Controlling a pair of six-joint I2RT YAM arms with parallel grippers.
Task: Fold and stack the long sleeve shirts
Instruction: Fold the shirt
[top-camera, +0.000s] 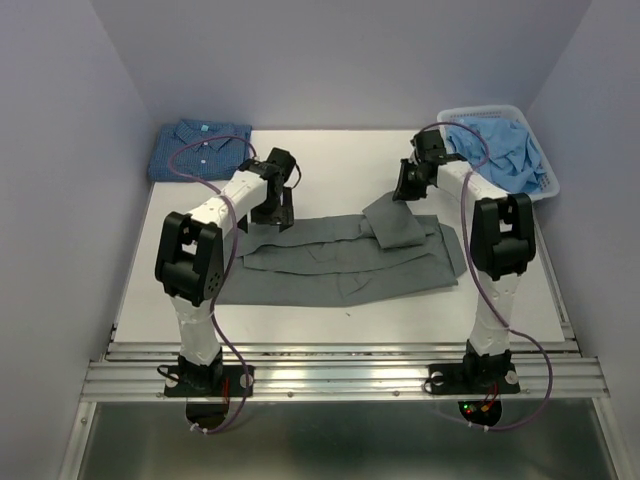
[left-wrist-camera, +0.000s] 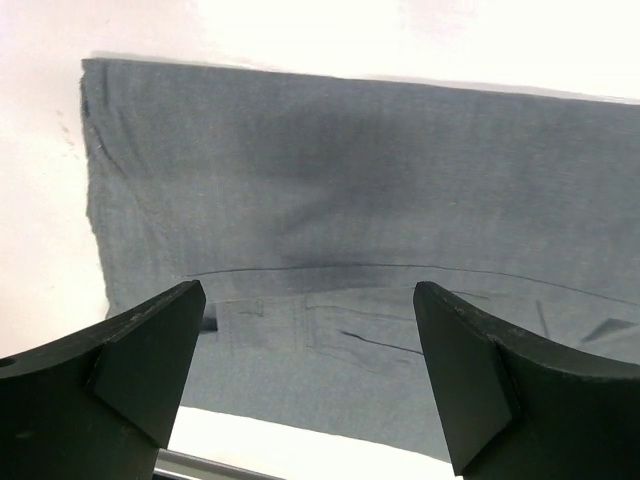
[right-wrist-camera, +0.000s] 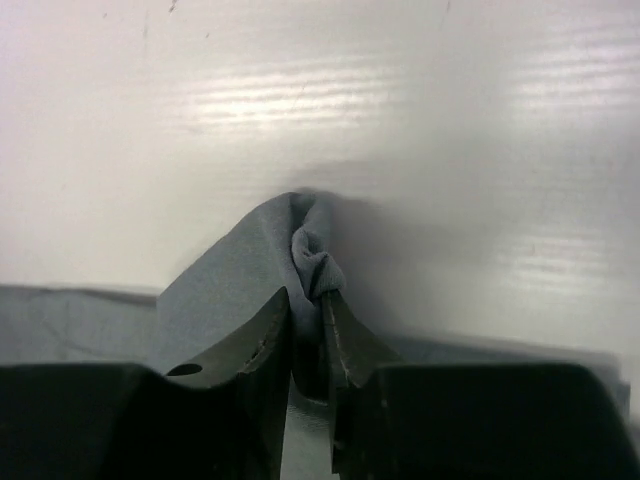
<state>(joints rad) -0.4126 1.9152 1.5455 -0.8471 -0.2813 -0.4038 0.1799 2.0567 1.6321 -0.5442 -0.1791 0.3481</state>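
Grey fabric covers the middle of the white table (top-camera: 330, 165): it is the grey shirt (top-camera: 340, 265), which lies flat and wide between the two arms, with some creases in it. On its right part one flap is turned over and lies on top of the rest.

The left gripper (top-camera: 272, 210) hangs over the left end of the grey shirt, near its far edge. Its jaws stand wide apart and hold nothing. In the left wrist view the two dark fingers (left-wrist-camera: 140, 370) are at the bottom corners. Between them is only flat grey fabric with a seam line across it.

The right gripper (top-camera: 408, 188) is at the far end of the turned flap. Its jaws are almost together and a small bunch of grey fabric is pinched between the tips, so it grasps the grey shirt. In the right wrist view the fabric rises like a little tent from the table up to the tips.

The blue shirt (top-camera: 200, 148), with a check pattern and pale buttons, lies folded in the far left corner of the table, well apart from the grey shirt. A white basket (top-camera: 478, 110) stands in the far right corner and holds crumpled pale blue cloth (top-camera: 505, 155).
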